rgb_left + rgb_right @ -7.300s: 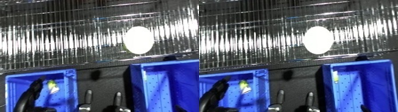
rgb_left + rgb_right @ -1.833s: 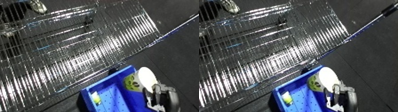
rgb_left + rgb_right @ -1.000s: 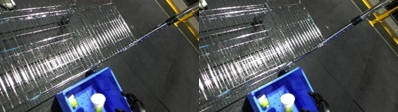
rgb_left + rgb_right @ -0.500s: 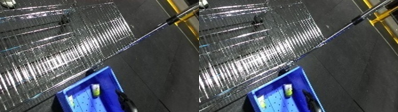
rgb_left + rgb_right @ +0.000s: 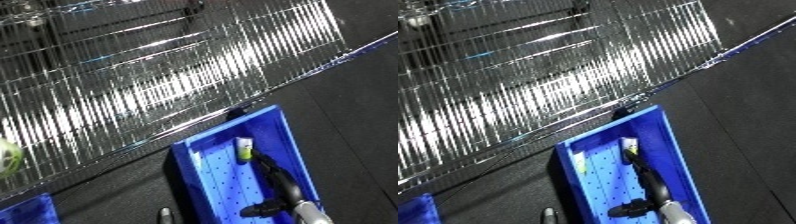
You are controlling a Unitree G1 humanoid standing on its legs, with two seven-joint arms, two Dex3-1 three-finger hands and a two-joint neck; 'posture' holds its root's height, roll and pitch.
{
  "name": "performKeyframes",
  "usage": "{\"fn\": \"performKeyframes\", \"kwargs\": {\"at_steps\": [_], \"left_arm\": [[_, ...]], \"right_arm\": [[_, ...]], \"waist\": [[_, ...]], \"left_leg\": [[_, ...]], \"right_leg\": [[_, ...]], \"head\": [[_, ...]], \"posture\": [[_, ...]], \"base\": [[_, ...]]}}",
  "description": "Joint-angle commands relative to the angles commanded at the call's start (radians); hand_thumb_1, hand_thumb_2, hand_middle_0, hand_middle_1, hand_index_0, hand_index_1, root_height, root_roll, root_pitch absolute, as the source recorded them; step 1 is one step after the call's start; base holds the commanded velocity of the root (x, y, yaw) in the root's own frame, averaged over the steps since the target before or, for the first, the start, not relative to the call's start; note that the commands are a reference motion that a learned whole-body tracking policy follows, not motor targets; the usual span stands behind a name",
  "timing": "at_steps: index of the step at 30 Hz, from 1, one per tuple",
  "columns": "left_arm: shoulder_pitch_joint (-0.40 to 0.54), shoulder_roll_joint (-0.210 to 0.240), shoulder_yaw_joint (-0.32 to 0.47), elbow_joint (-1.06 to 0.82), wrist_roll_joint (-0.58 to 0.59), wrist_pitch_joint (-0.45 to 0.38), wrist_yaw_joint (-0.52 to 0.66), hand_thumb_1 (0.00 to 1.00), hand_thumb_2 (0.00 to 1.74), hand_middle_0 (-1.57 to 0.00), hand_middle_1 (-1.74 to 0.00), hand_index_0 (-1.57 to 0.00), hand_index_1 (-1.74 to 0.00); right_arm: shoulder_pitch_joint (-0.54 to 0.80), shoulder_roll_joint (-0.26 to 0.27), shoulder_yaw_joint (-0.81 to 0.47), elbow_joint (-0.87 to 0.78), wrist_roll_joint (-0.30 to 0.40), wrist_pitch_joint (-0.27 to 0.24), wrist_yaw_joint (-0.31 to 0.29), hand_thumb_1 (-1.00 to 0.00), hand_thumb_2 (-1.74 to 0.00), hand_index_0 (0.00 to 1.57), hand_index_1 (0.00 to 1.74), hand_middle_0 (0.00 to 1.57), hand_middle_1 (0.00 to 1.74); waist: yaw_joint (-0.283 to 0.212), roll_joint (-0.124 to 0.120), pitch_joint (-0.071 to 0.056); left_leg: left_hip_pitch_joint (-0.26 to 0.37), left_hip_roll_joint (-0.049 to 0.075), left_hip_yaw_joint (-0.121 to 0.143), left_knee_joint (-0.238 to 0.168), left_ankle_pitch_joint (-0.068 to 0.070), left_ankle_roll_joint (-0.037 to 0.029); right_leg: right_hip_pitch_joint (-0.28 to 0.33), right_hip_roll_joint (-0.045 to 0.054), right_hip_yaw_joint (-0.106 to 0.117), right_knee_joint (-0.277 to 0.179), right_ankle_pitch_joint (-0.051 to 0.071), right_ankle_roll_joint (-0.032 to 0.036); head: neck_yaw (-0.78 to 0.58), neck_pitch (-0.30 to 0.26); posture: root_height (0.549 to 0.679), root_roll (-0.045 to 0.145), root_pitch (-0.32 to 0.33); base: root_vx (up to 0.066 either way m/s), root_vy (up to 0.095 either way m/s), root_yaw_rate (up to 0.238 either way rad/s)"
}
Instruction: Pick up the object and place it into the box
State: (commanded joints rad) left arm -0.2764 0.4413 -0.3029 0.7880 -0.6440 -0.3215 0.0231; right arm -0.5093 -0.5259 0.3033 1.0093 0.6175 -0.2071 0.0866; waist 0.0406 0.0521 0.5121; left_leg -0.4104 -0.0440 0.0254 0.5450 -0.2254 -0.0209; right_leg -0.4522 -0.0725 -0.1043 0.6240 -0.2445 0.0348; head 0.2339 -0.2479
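A blue bin (image 5: 293, 150) stands below the wire cart. On its floor near the far end lies a small white and yellow object (image 5: 242, 149). My right hand (image 5: 277, 186) reaches into the bin from the lower edge. Its black fingers are stretched straight, with the fingertips (image 5: 259, 161) just beside the object, and the hand is open and holds nothing. A pale yellow-green thing (image 5: 580, 161) rests against the bin's left inner wall. My left hand does not show.
A large wire shopping cart (image 5: 160, 85) fills the upper half, with a yellow-green ball (image 5: 5, 157) at the far left edge. The corner of a second blue bin (image 5: 25, 212) shows at lower left. Dark floor (image 5: 364, 115) lies to the right.
The white object, held over the bin earlier, now lies on the bin's floor and my right hand has let go of it. The camera has swung, shifting the whole picture.
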Motion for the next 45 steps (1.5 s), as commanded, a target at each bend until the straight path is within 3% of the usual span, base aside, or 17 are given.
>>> {"fn": "performKeyframes", "kwargs": {"at_steps": [5,12,21,28,37,45], "left_arm": [[-0.028,0.016,0.006,0.013,0.004,0.016,-0.024,0.00,0.00,0.00,0.00,0.00,0.00],[-0.041,0.036,0.001,0.002,0.005,0.022,-0.056,0.00,0.00,0.00,0.00,0.00,0.00],[-0.017,0.036,0.005,-0.050,-0.045,-0.020,-0.091,0.00,0.00,0.00,0.00,0.00,0.00],[0.013,0.050,0.003,-0.135,-0.043,-0.049,-0.096,0.00,0.00,0.00,0.00,0.00,0.00],[0.055,0.100,0.018,-0.293,-0.063,-0.063,-0.128,0.00,0.00,0.00,0.00,0.00,0.00],[0.102,0.164,0.056,-0.555,-0.095,-0.111,-0.145,0.00,0.00,0.00,0.00,0.00,0.00]], "right_arm": [[-0.011,0.014,0.012,0.002,0.003,0.030,0.008,0.00,0.00,0.00,0.00,0.00,0.00],[0.002,0.031,0.017,-0.003,0.031,0.059,-0.014,0.00,0.00,0.00,0.00,0.00,0.00],[0.035,0.041,0.026,0.019,0.043,0.074,-0.029,0.00,0.00,0.00,0.00,0.00,0.00],[0.058,0.056,0.029,0.047,0.064,0.053,-0.015,0.00,0.00,0.00,0.00,0.00,0.00],[0.099,0.072,0.028,0.062,0.098,0.042,-0.007,0.00,0.00,0.00,0.00,0.00,0.00],[0.152,0.071,0.010,0.084,0.147,0.009,0.005,0.00,0.00,0.00,0.00,0.00,0.00]], "waist": [[0.017,-0.005,-0.005],[0.040,-0.010,-0.005],[0.074,-0.019,-0.002],[0.112,-0.047,0.007],[0.153,-0.070,0.008],[0.189,-0.071,0.008]], "left_leg": [[-0.007,0.004,-0.014,-0.014,0.020,-0.0021],[-0.018,0.001,-0.029,-0.008,0.027,-0.0011],[-0.043,-0.010,-0.049,0.038,0.012,0.0028],[-0.067,-0.011,-0.064,0.078,-0.005,0.0082],[-0.070,-0.015,-0.082,0.070,-0.011,0.0094],[-0.078,-0.024,-0.099,0.062,-0.016,0.0100]], "right_leg": [[-0.002,-0.0047,-0.013,0.011,-0.005,0.0041],[-0.005,-0.0176,-0.032,0.019,-0.002,0.0111],[-0.003,-0.0291,-0.048,0.026,0.001,0.0145],[-0.005,-0.0350,-0.071,0.064,-0.014,0.0125],[0.003,-0.0475,-0.095,0.071,-0.023,0.0151],[0.009,-0.0628,-0.118,0.065,-0.026,0.0162]], "head": [[-0.109,0.018],[-0.215,0.049],[-0.391,0.052],[-0.450,0.035],[-0.463,0.022],[-0.387,0.017]], "posture": [[0.649,0.057,0.070],[0.649,0.055,0.068],[0.648,0.055,0.061],[0.645,0.043,0.055],[0.645,0.036,0.058],[0.646,0.034,0.066]], "base": [[0.012,-0.041,0.152],[0.011,-0.053,0.264],[0.019,0.003,0.161],[0.026,-0.020,0.112],[0.032,-0.010,0.103],[0.015,-0.019,0.125]]}}
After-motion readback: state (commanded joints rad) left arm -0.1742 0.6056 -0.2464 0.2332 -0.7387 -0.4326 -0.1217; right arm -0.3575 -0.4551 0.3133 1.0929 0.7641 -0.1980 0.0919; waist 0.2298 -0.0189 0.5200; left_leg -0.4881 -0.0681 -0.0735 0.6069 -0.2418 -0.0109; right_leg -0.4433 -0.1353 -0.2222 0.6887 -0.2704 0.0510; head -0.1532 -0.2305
